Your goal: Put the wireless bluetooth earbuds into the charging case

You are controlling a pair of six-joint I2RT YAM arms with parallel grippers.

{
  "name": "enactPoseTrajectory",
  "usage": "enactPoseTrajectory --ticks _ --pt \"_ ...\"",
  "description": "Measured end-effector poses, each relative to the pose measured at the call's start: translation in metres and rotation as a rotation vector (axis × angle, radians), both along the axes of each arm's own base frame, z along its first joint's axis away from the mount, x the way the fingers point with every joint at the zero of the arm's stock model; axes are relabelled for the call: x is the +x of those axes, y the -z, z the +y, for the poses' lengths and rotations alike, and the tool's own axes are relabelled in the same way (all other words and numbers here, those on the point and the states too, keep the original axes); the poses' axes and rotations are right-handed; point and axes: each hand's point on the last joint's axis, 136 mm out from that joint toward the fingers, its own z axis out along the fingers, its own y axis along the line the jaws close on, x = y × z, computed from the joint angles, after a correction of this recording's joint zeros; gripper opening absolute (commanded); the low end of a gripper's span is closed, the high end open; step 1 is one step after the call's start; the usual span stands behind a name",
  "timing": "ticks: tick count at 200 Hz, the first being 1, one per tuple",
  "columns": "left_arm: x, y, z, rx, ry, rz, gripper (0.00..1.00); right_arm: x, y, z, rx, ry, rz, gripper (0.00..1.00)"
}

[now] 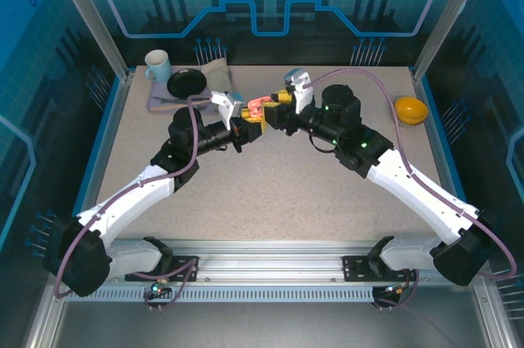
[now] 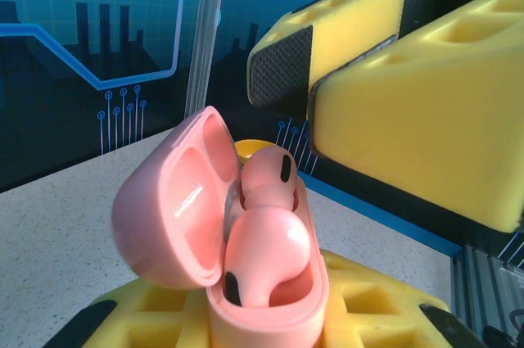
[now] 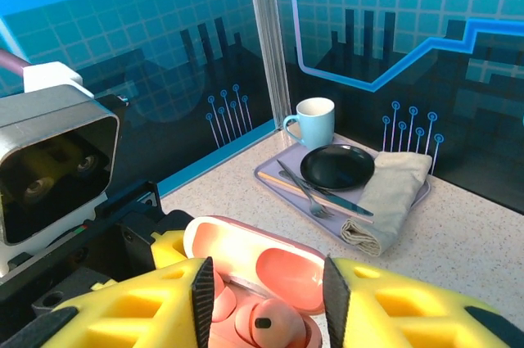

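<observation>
Beige speckled tabletop [image 1: 270,192] lies under pink case [image 1: 255,106], within blue walls [image 1: 270,0].

The case [image 1: 255,107] is held over the tabletop [image 1: 270,192], past its middle toward the far side, its base clamped in the left tool [image 1: 247,124] and its lid swung open. Two earbuds [image 2: 266,241] lie inside it, one behind the other. The right tool [image 1: 282,101] is just right of the case, fingers parted. At the far left, a tray [image 1: 160,104] carries a mug [image 1: 157,65] at its far left corner, a plate [image 1: 187,83] beside the mug, cutlery [image 3: 315,188] on the plate's near side and a napkin [image 1: 214,70] at the right. A round thing [image 1: 410,110] lies at the far right.
</observation>
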Motion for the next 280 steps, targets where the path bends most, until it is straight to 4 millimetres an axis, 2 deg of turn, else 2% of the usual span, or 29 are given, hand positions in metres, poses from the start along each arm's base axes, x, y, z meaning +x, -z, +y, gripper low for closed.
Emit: enactPoseTrajectory --ticks 32,74,123,161,190,216,243,280 --pt "0.000 0.000 0.000 0.000 0.000 0.000 0.00 0.000 0.000 0.000 0.007 0.001 0.010 0.45" --pt "0.000 0.000 0.000 0.000 0.000 0.000 0.00 0.001 0.000 -0.001 0.026 0.009 0.031 0.56" --pt "0.000 0.000 0.000 -0.001 0.000 -0.001 0.00 0.016 -0.003 -0.018 0.086 0.073 0.086 0.65" --pt "-0.001 -0.004 -0.001 -0.007 0.006 -0.019 0.00 0.028 -0.016 -0.040 0.174 0.134 0.150 0.65" --pt "-0.007 0.002 -0.003 0.010 0.042 -0.034 0.00 0.040 -0.032 -0.058 0.210 0.176 0.205 0.65" --pt "-0.013 0.009 -0.007 0.028 0.085 -0.041 0.00 0.058 -0.043 -0.059 0.206 0.173 0.261 0.64" --pt "-0.017 0.019 -0.014 0.043 0.143 -0.026 0.00 0.079 -0.020 -0.048 0.151 0.164 0.393 0.63" --pt "-0.018 0.043 -0.021 0.087 0.199 0.016 0.00 0.106 0.032 -0.027 0.055 0.148 0.607 0.59"
